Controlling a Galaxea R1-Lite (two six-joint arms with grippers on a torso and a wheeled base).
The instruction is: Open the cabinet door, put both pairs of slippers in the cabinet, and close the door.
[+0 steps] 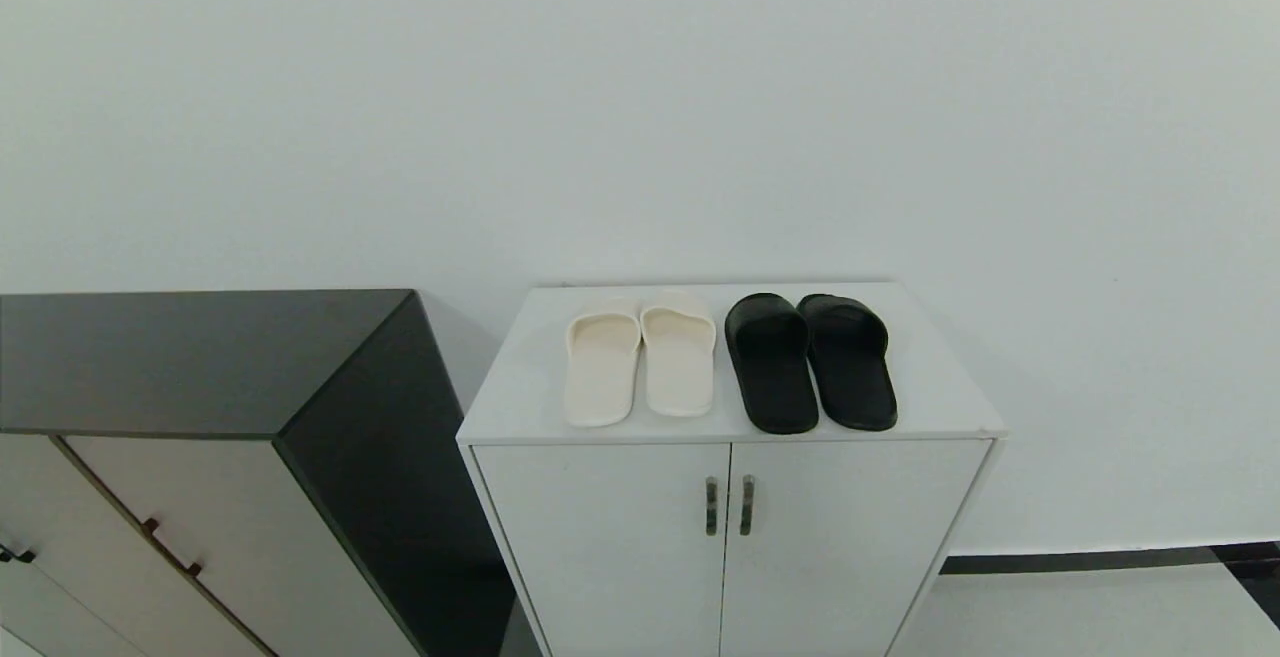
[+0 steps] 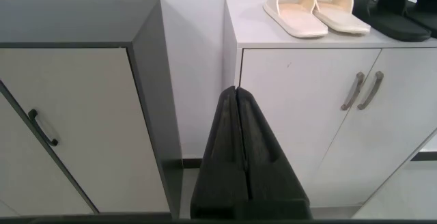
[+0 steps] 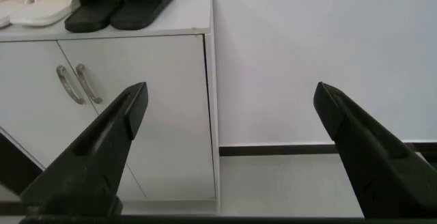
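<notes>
Left gripper is pinched flat: two black, matte, wedge-shaped fingers pressed together, nothing between them. Right gripper is spread wide, holding nothing, with the same tapered black fingers.

Both hang in front of the white cabinet, not touching it. It's a smooth, flat-panel box with two doors, both shut. Slim curved metal handles sit side by side at the centre seam.

Both pairs are on the cabinet top, heels toward the front edge and straps toward the wall.
- cream slippers: on the left, smooth moulded one-piece, wide strap, the two touching
- black slippers: on the right, just beside the cream pair, same slide shape, matte

Dark cabinet stands to the left, close to the white one. It has a black top and side, beige fronts and short dark pull handles.

Hard to see:
- the white cabinet's interior is behind the shut doors
- its base is cut off in the head view
- the cream pair is clipped at the frame edge in the right wrist view, and the black pair in the left wrist view
- sole tread can't be made out
</notes>
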